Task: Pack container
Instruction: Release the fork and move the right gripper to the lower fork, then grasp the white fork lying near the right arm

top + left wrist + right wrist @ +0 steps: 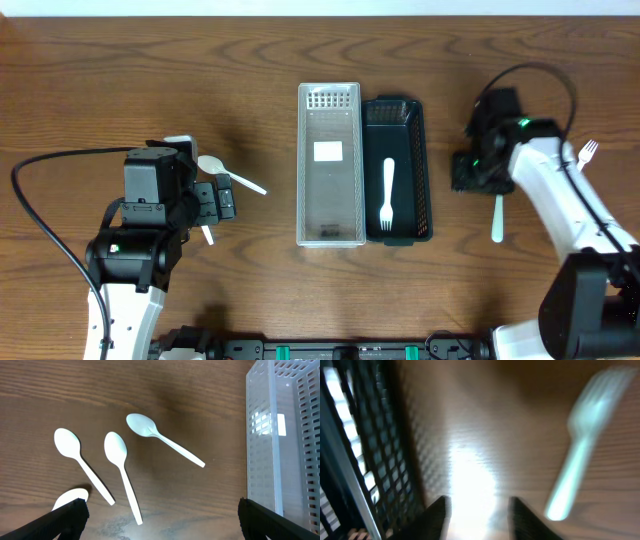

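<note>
Starting nearest, my left end effector [162,512] hangs with its fingers wide apart and nothing between them, over a cluster of spoons [120,467]. To pick well, I would take the angled spoon [162,442] that lies apart from the rest and close across its thin handle. The two parallel ones sit close together, and a fourth bowl peeks out by the left finger.

My right end effector [477,510] is likewise apart and empty, low over bare wood. A fork [580,445] lies at the right of its frame and the black basket [360,450] at the left. That view is blurred, so I would let it steady before committing.

Farther out, a packed fork [386,195] lies in the basket. The clear bin [328,165] beside it holds no cutlery that I can see. A far fork [588,150] lies at the right edge.

The tabletop [120,60] is dark wood grain, flat and prone to glare. Of the room, only a pale strip shows along the top edge.
</note>
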